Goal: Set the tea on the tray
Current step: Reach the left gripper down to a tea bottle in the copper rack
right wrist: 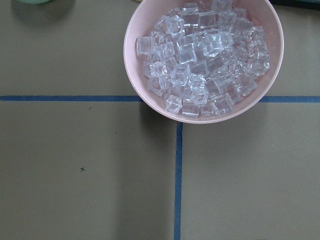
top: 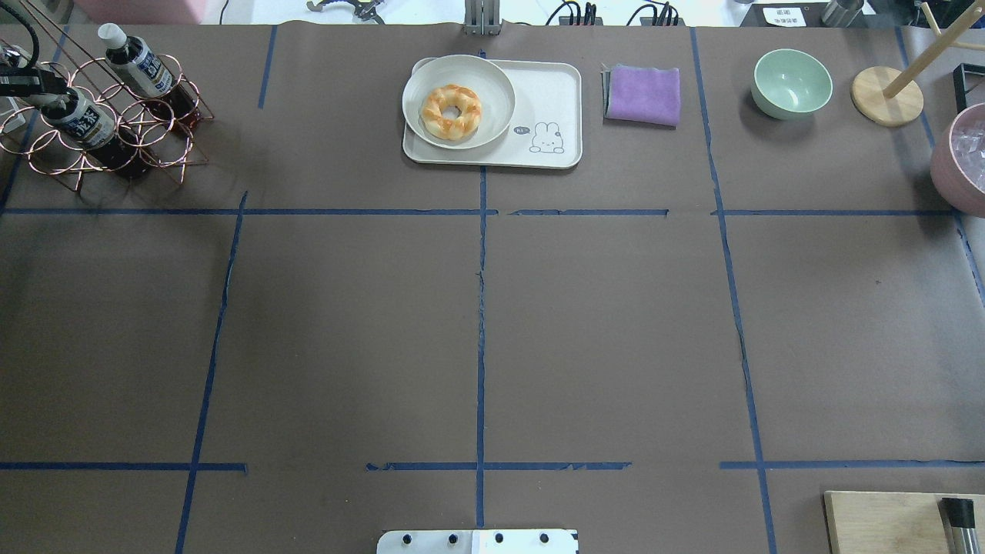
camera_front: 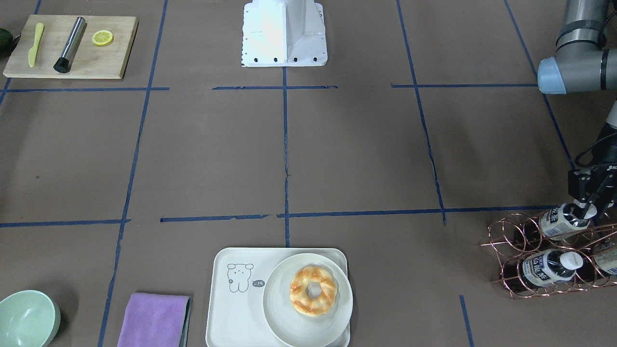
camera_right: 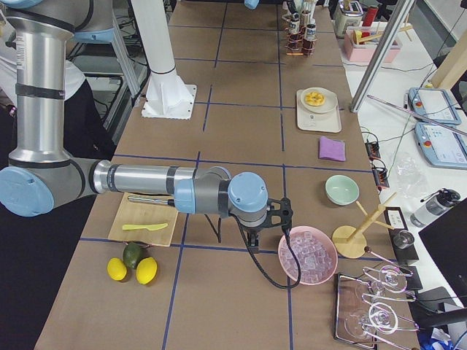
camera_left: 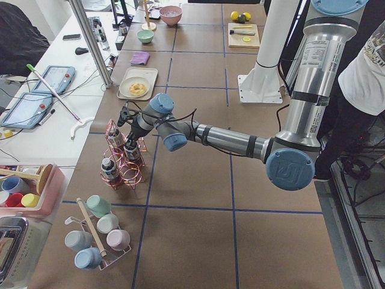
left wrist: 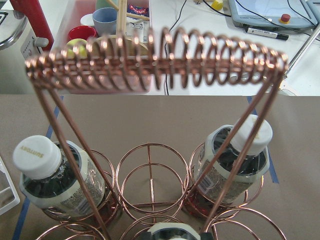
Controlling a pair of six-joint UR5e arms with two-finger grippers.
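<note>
Three tea bottles lie in a copper wire rack [camera_front: 513, 241] at the table's far left end. My left gripper [camera_front: 587, 209] sits at the white cap of one tea bottle [camera_front: 556, 222], which lies tilted in its ring. It also shows in the overhead view [top: 85, 123], with the left gripper [top: 48, 96] covering its cap. I cannot tell whether the fingers are clamped on it. The cream tray [camera_front: 231, 313] with the bear drawing holds a round plate [camera_front: 277, 313] with a doughnut [camera_front: 313, 290]. My right gripper [camera_right: 252, 235] hangs near a bowl of ice; it is open.
Two more tea bottles [camera_front: 547, 267] [camera_front: 608, 260] rest in the rack. A purple cloth [camera_front: 154, 320] and a green bowl [camera_front: 26, 320] lie beside the tray. A cutting board [camera_front: 96, 67] and a pink ice bowl [right wrist: 202, 55] are at the right end.
</note>
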